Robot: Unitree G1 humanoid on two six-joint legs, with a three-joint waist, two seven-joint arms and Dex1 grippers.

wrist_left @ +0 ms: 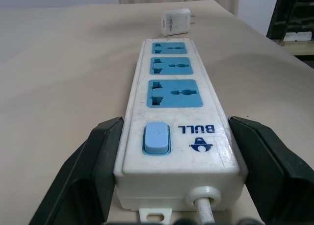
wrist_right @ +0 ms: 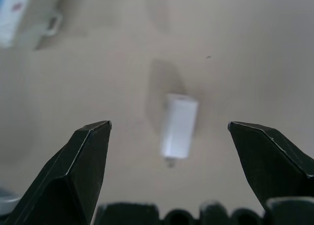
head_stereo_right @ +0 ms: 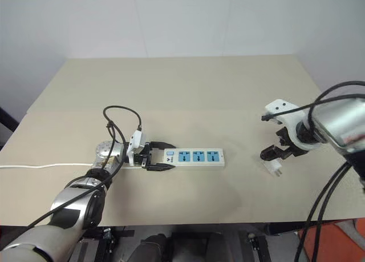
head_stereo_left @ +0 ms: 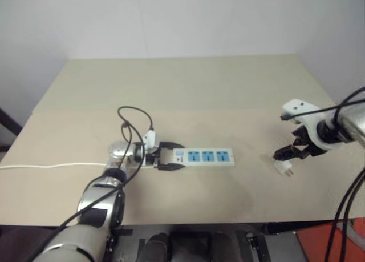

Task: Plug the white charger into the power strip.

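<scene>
A matte beige table (head_stereo_left: pixel 188 85) with a smooth, faintly seamed top is seen against a plain pale wall. On it the power strip (head_stereo_left: pixel 203 157) is laid flat: a long, glossy white plastic bar with rounded corners, three blue sockets in a row, a small blue rocker switch at its cord end, and a thin white cord (head_stereo_left: pixel 51 165) trailing off toward the table's left edge. The left gripper (head_stereo_left: pixel 169 156) is held low and nearly level, pointed along the strip toward the right; its two black, wedge-shaped fingers (wrist_left: pixel 100 161) are set on either side of the strip's switch end, and the strip is seen gripped between them. The white charger (wrist_right: pixel 178 125) is found lying on its side on the bare tabletop, well apart from the strip's far end, toward the table's right side; it is a small smooth white block with short metal prongs at one end. The right gripper (head_stereo_left: pixel 290 152) is tilted steeply downward just above the charger, its black fingers spread wide to either side with nothing touched or held.
</scene>
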